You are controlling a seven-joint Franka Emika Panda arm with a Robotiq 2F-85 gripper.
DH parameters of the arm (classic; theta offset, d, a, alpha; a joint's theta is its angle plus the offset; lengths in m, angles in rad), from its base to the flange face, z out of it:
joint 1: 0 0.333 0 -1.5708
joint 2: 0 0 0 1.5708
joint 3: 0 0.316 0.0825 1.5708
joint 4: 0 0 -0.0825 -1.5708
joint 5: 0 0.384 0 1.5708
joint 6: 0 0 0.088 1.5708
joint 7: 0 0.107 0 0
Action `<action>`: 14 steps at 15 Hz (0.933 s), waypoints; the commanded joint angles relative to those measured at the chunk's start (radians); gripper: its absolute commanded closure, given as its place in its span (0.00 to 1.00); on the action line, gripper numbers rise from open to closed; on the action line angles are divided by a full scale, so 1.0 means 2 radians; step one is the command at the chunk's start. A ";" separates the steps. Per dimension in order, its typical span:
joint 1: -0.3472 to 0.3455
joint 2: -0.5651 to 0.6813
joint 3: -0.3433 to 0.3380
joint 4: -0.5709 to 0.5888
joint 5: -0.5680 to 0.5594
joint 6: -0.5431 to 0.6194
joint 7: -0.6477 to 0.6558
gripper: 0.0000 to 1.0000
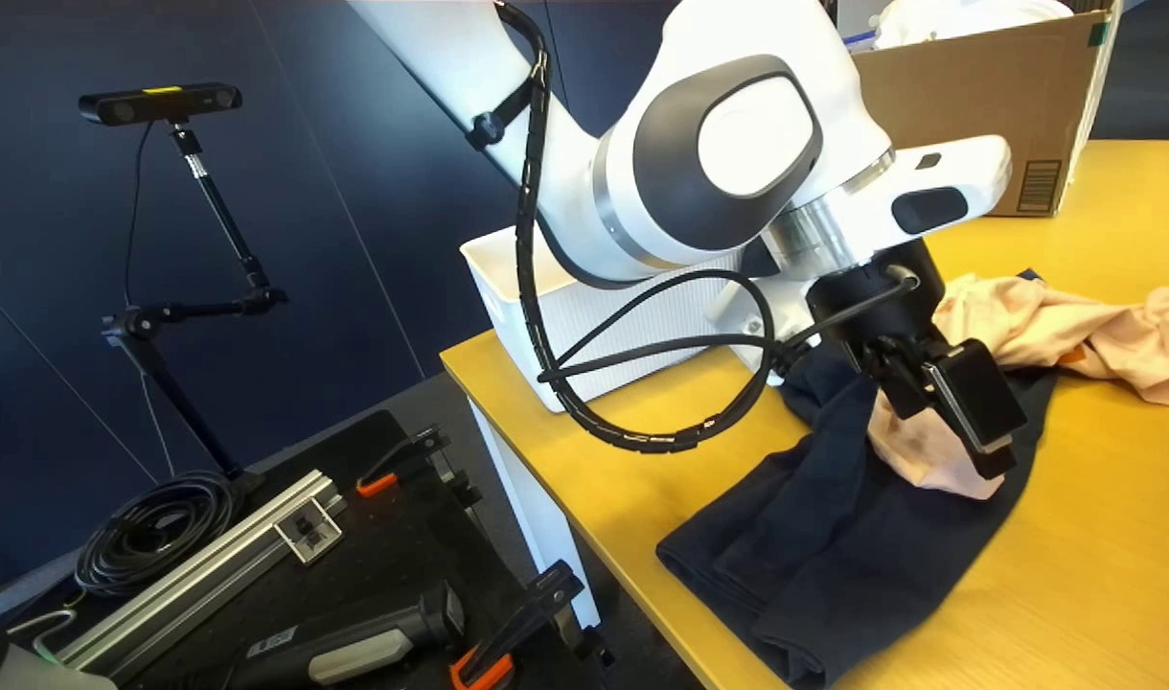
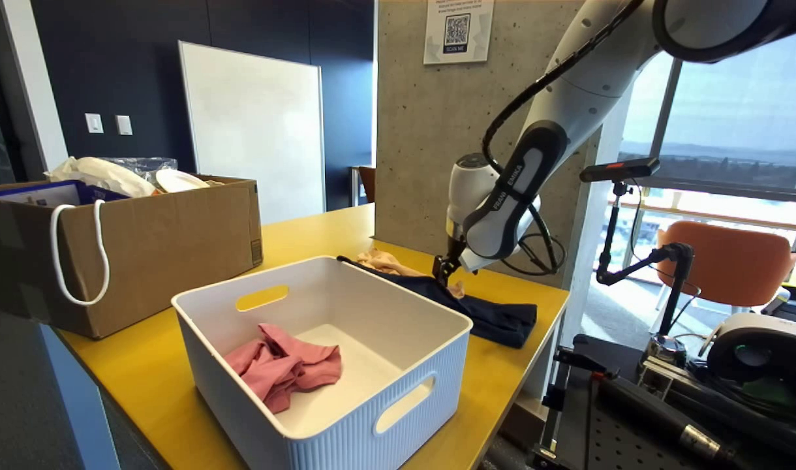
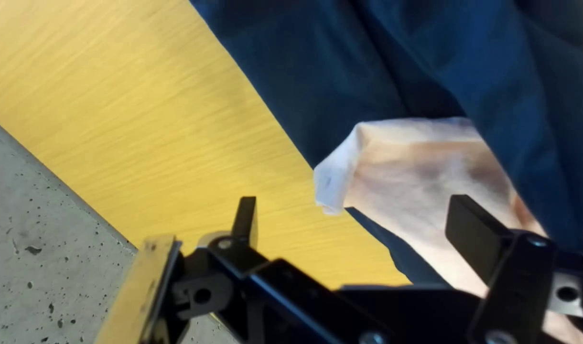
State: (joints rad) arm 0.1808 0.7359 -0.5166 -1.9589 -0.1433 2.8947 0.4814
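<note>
1. Grey, pitted concrete pillar (image 2: 430, 163) stands at the edge of a yellow wood-grain table (image 1: 1121, 537); dark navy wall panels (image 2: 346, 117) behind.
2. Black metal pincer (image 3: 352, 224): 2 fingers (image 3: 475, 234) spread wide apart, gripping nothing. Wrist view shows 1 over bare table, the other over a thin, wrinkled pale-peach cloth (image 3: 415, 172). Contact: cannot tell.
3. Peach cloth: on the table, among folds of a smooth-woven dark navy cloth (image 1: 853, 565) that partly overlaps it. Longer bunched peach stretch (image 1: 1111, 326) lies nearby; same piece or not, cannot tell.
4. Step in hand (judgement): cloth handling, pincer low at the peach patch. Views do not settle whether before a grasp or after a release.
5. Next move, if a grip is wanted, calls for straddling a raised fold; the turned pale hem corner (image 3: 337, 177) looks the likeliest purchase. Risk: pinching navy too.
6. White plastic bin (image 2: 346, 450), ribbed outside, oval handle slots; inside, a crumpled, matte dusty-pink cloth (image 2: 287, 372).
7. Flat-sided brown cardboard box (image 2: 176, 241), white cord handle, well apart from pincer.
</note>
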 commanded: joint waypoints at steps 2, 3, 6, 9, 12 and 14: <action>-0.013 0.022 0.007 0.014 0.022 -0.006 -0.002 0.00; -0.013 0.026 0.006 0.016 0.025 -0.006 -0.001 0.00; -0.010 0.039 -0.001 0.027 0.036 -0.004 0.009 0.00; -0.010 0.049 -0.002 0.039 0.045 -0.004 0.017 0.28; -0.010 0.055 -0.002 0.047 0.051 -0.004 0.021 0.44; -0.011 0.058 -0.001 0.051 0.054 -0.004 0.023 0.60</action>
State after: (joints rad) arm 0.1606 0.8288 -0.5160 -1.8909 -0.0684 2.8947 0.5209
